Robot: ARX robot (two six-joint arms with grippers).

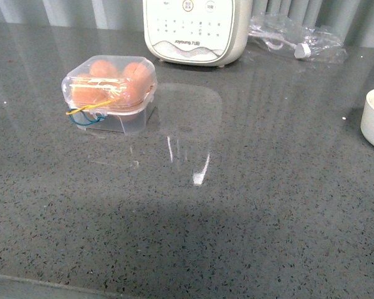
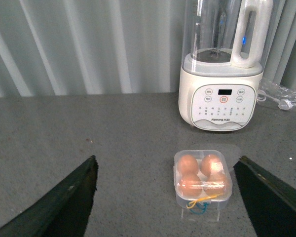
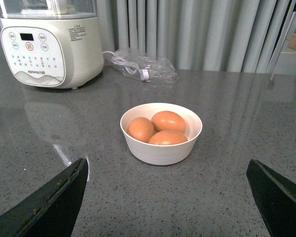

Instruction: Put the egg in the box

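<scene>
The small clear plastic egg box [image 2: 203, 178] sits closed on the grey speckled countertop [image 1: 237, 212], holding 4 orange-brown eggs [image 2: 188, 163] under its domed lid. It lies between and beyond the widely spread fingers of the left gripper [image 2: 167, 197], apart from both. The right gripper [image 3: 167, 197], also spread wide and empty, faces a cream round bowl [image 3: 161, 148] holding 3 more eggs [image 3: 168, 121]. A cream-white blender [image 1: 196, 31] stands behind the box, with a crumpled clear plastic bag [image 1: 296, 37] beside it.
</scene>
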